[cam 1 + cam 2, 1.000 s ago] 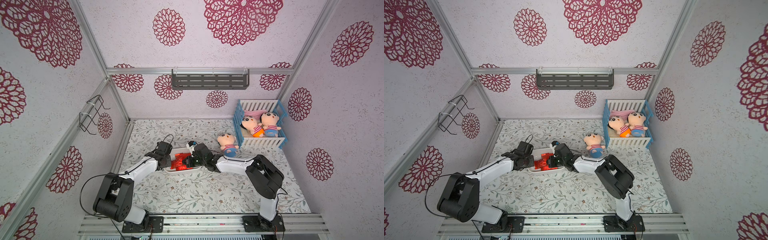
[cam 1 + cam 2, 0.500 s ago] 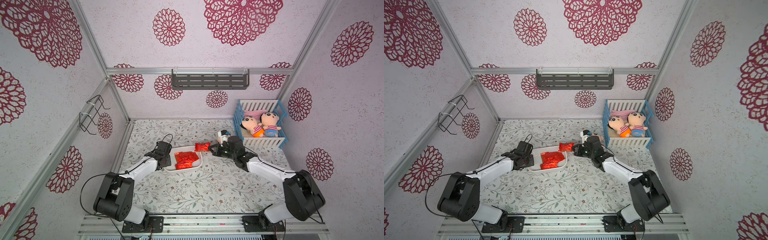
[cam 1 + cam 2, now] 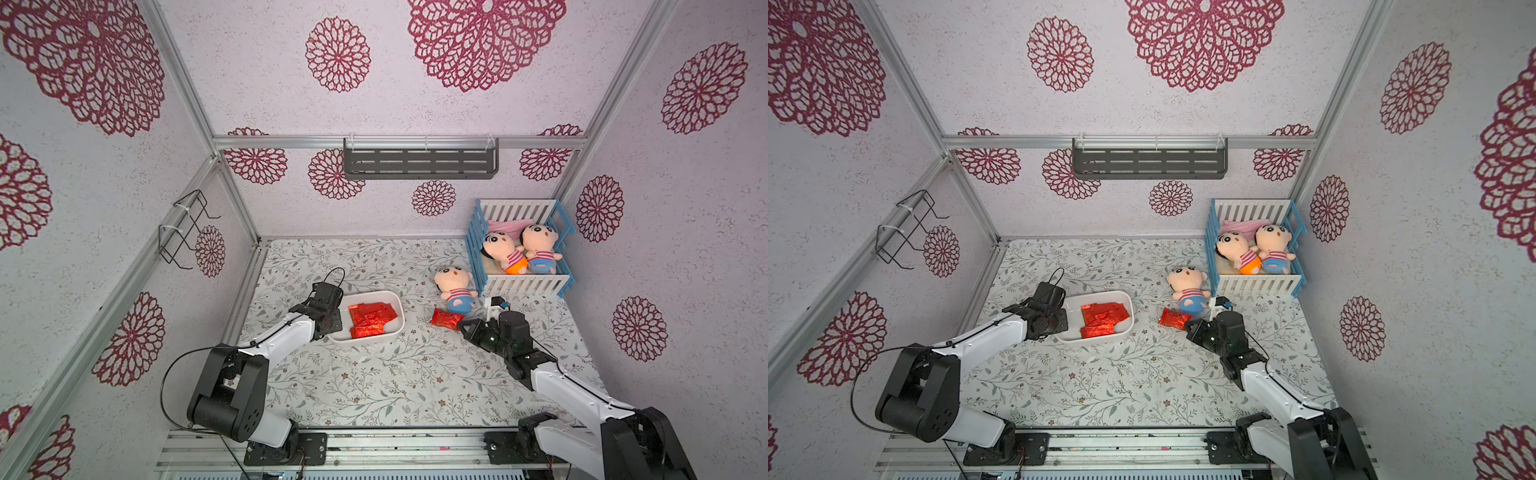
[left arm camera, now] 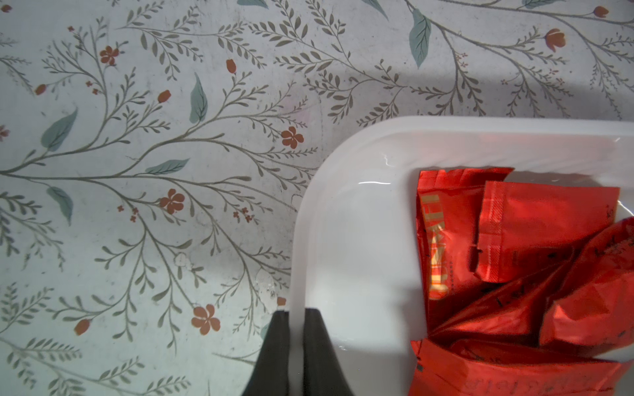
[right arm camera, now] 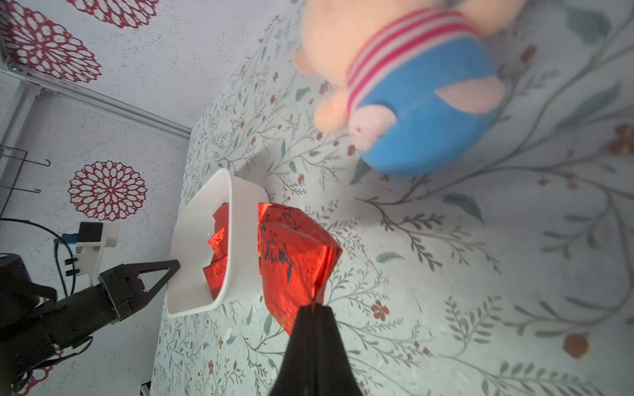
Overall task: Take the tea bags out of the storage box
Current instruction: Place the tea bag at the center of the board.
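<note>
Within the last second the right gripper (image 3: 462,326) has carried one bag (image 3: 446,319) out of the box (image 3: 370,339) and off to the right. Its jaws are pinched shut on a corner of the bag, which hangs low over the mat (image 3: 374,382), just beside the doll (image 3: 455,286) and well apart from the box. The left gripper (image 4: 296,313) stays clamped shut on the box's left rim, steadying it. The other bags (image 3: 370,318) still lie inside, so this one likely needs releasing before more picks.
</note>
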{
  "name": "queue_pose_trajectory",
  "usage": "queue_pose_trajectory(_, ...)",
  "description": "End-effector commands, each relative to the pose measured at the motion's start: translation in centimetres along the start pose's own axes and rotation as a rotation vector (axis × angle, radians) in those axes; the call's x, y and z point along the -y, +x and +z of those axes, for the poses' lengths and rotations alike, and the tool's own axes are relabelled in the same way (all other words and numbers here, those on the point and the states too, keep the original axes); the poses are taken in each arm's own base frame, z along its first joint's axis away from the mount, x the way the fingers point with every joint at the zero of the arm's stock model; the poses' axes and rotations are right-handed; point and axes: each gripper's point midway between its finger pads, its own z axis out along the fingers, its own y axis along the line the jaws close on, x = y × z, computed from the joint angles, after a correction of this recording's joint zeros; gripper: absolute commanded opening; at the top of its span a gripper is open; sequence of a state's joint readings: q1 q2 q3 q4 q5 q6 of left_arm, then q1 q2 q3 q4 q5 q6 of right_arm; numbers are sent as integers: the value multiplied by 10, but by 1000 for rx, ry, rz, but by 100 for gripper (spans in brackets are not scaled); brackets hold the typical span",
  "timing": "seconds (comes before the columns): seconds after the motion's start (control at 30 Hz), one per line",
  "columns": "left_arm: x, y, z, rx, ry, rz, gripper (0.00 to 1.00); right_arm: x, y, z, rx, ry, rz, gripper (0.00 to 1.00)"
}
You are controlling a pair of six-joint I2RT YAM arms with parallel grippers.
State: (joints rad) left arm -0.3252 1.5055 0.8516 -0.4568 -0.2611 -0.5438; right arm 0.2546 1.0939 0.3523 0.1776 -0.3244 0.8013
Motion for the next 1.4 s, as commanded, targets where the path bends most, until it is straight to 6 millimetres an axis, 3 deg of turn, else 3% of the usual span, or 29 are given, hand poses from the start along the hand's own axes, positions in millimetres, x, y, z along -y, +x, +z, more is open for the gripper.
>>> queue_pose_trajectory(0.0,-16,21,11,-65,-61,11,0,-9,-6,1,68,-60,72,0)
queue_pose_trajectory(0.27,-16,22,12,-69,-61,11,0,-10,28,23,-15,-84,105,0)
queue_pose_trajectory(0.33,-16,21,12,-69,-62,12,0,-11,36,27,-49,-81,88,5)
queue_pose_trajectory(0.43,-16,22,12,-70,-64,12,0,-12,43,30,-77,-72,64,24)
queue_pose_trajectory(0.5,-16,21,12,-70,-65,12,0,-14,49,32,-108,-70,35,31)
queue_pose_trajectory(0.67,-17,21,10,-63,-65,9,0,-20,66,33,-231,-58,-120,37)
queue_pose_trajectory(0.87,-16,21,11,-68,-64,12,0,-6,49,29,-272,139,-364,50)
queue_pose_trajectory(1.03,-16,21,11,-64,-62,11,0,-20,25,32,-213,152,-481,80)
queue_pose_trajectory(1.37,-17,21,11,-64,-68,9,0,-29,19,79,-339,130,-745,87)
